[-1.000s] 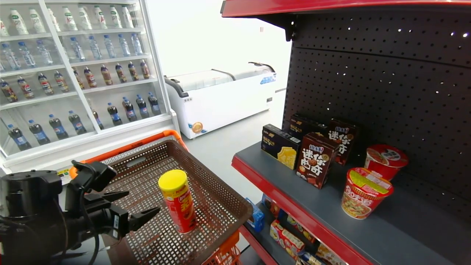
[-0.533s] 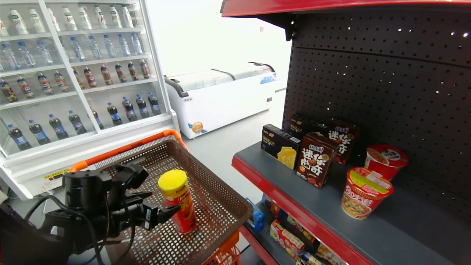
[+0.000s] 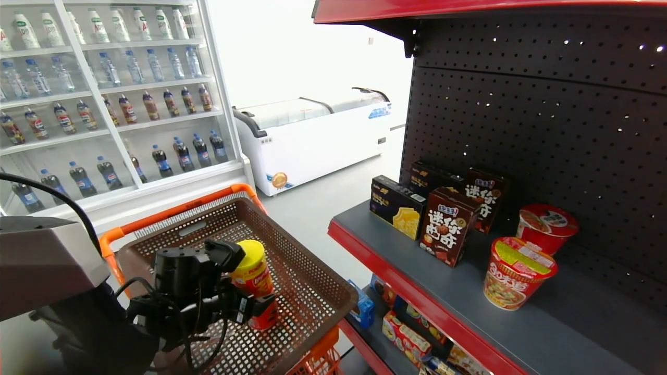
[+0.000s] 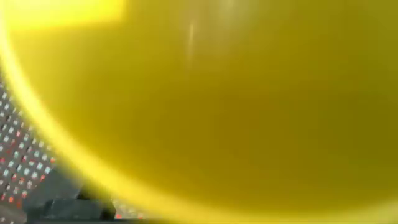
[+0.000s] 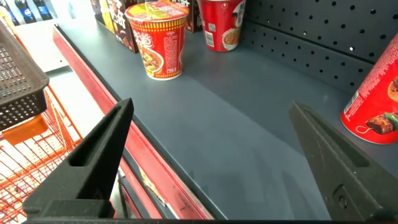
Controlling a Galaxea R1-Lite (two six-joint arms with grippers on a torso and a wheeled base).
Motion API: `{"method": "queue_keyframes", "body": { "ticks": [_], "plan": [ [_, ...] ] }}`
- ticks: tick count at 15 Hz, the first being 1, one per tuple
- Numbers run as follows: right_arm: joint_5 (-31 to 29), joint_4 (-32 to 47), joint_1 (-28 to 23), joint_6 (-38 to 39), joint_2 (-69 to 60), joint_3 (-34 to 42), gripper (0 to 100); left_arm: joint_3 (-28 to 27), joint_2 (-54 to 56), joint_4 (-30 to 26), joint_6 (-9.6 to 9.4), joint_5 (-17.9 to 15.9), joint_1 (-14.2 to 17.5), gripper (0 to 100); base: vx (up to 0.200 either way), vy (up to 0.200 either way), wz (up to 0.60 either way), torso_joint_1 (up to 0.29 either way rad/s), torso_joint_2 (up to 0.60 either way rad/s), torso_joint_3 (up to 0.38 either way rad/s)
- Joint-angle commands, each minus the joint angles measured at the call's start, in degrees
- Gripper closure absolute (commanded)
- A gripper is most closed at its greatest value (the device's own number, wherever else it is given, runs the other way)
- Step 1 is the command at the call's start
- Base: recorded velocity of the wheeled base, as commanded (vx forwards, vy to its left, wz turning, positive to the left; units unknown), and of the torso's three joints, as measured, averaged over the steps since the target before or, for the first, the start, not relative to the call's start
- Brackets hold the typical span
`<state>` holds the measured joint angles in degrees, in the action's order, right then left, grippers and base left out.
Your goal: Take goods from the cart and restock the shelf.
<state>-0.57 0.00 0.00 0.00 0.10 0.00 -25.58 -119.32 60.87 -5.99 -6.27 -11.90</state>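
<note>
The chips can [image 3: 254,281] stands upright inside the cart basket [image 3: 312,271], with the left gripper [image 3: 256,305] right against it; whether it clamps the can I cannot tell. Beyond the basket, the right gripper [image 5: 211,109] hangs spread wide over the shelf [image 3: 396,250], near cup noodles [image 5: 157,37] and snack boxes [image 3: 445,226].

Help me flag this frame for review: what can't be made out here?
Left wrist view: the chip can is a close yellow blur; no label or grip detail.
Head view: the left gripper covers the can's lower part, so contact is unclear.
Right wrist view: a red canister on the shelf is cut off by the edge.
Head view: lower-shelf goods sit partly behind the shelf lip.
</note>
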Motion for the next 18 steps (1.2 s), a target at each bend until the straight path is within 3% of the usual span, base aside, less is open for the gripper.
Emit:
{"method": "queue_keyframes", "body": {
  "ticks": [1,3,9,10,15,18],
  "plan": [
    [0.0,0.0,0.0,0.0,0.0,0.0,0,-2.3,-2.8,1.3,-0.17,0.0,-0.9,0,0.0,0.0,0.0,0.0,0.0,0.0],
    [0.0,0.0,0.1,0.0,0.0,0.0,0,-5.5,-4.3,1.8,-0.69,0.0,-1.0,0,0.0,0.0,0.0,0.0,0.0,0.0],
    [0.0,0.0,0.0,0.0,0.0,0.0,0,-6.5,-6.5,2.0,-0.61,0.3,-2.8,0,0.0,0.0,0.0,0.0,0.0,0.0],
    [0.0,0.0,0.0,0.0,0.0,0.0,0,-7.9,-7.0,1.4,-0.61,0.6,-3.1,100,0.0,0.0,0.0,0.0,0.0,0.0],
    [0.0,0.0,0.0,0.0,0.0,0.0,0,-7.4,-2.0,1.1,0.01,8.9,-3.6,100,0.0,0.0,0.0,0.0,0.0,0.0],
    [0.0,0.0,0.0,0.0,0.0,0.0,0,-6.9,9.4,-4.3,0.89,9.3,-3.2,100,0.0,0.0,0.0,0.0,0.0,0.0]
  ]
}}
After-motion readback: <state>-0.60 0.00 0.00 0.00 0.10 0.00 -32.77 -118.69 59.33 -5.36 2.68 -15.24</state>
